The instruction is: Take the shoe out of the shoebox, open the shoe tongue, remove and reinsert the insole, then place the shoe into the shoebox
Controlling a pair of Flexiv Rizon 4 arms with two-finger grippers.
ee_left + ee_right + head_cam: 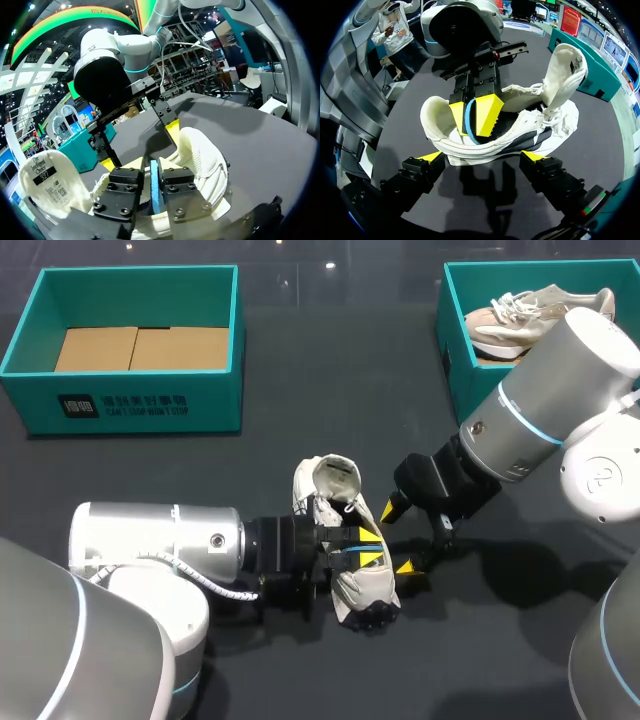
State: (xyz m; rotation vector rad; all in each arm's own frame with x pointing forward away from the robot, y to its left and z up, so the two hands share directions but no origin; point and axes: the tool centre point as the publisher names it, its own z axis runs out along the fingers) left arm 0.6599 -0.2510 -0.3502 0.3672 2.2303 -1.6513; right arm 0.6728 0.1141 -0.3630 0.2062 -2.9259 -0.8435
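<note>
The left end effector (371,547) is pressed together on the blue edge of the insole (469,120), its fingers reaching into the white shoe (352,588). The shoe lies on the dark counter (300,430) between the two end effectors. The right end effector (484,156) is spread, its tips just short of the shoe's sole, facing the left one. The tongue (564,70) is folded out, beside both

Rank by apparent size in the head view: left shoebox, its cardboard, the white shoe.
1. Left shoebox.
2. White shoe, though the left gripper hides part of the shoe.
3. Cardboard.
</note>
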